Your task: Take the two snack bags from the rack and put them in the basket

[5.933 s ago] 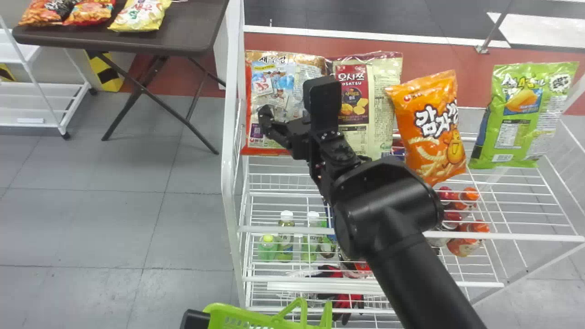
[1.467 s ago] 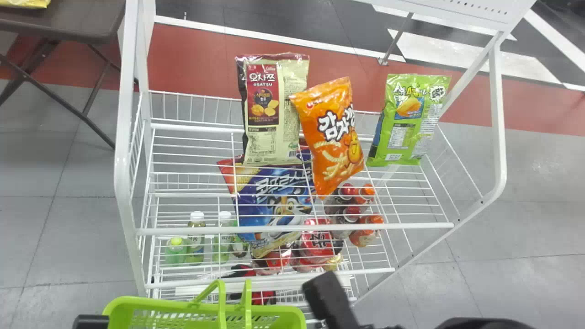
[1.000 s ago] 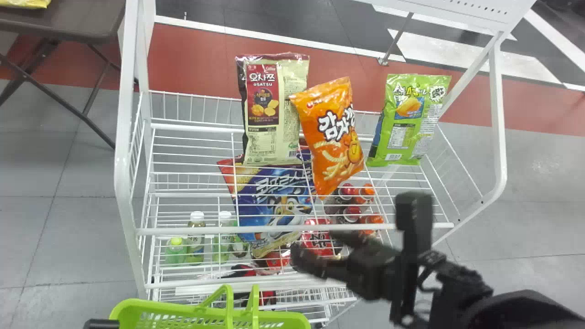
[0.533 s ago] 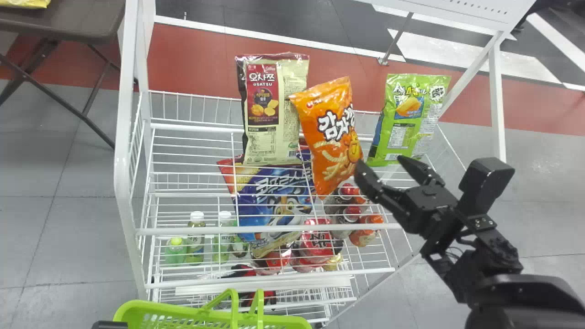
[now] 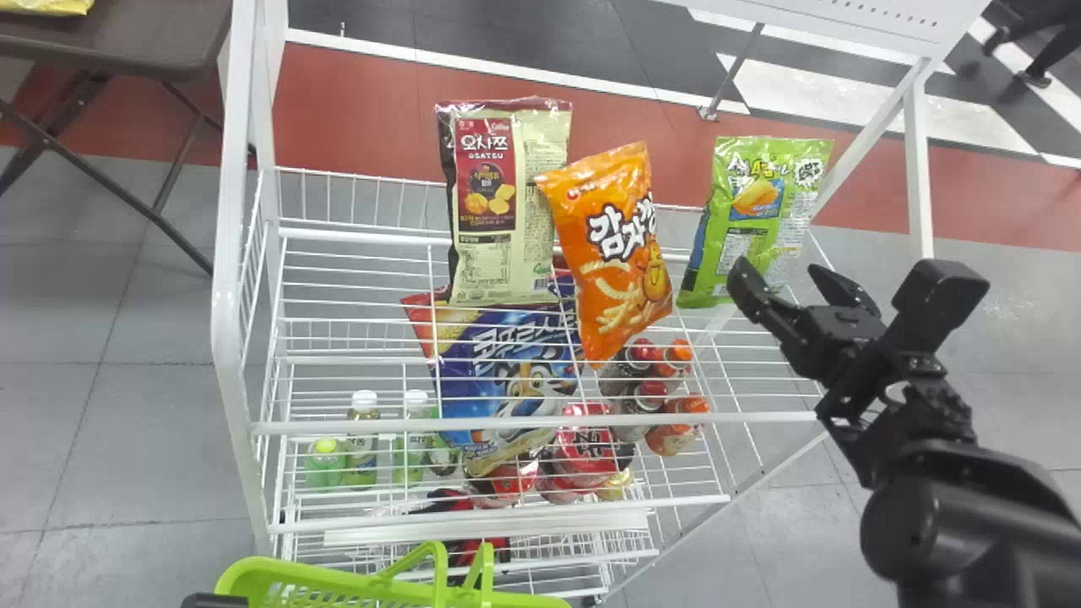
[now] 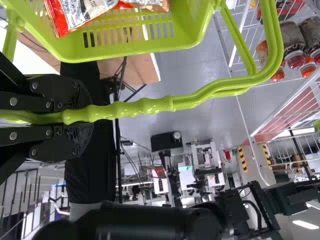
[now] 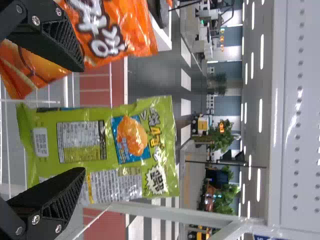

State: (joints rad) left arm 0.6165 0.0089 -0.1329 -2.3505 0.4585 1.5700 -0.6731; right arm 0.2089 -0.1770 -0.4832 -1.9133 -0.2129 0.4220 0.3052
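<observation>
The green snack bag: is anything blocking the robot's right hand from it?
No, nothing visible is between the right gripper and the green snack bag; the orange snack bag sits to the left.

The red snack bag [image 6: 87, 9] has left the left part of the rack [image 5: 338, 426] and now lies in the basket [image 5: 287, 569]. The right gripper [image 5: 773, 270], which was earlier at this bag, has moved past the orange bag [image 5: 610, 253] to the green bag [image 5: 756, 211]. Also, the head view has turned rightward.

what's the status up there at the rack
Right gripper open, facing green bag. Orange bag close alongside, might snag. Left gripper clamped on basket handle. Red bag in basket.
</observation>
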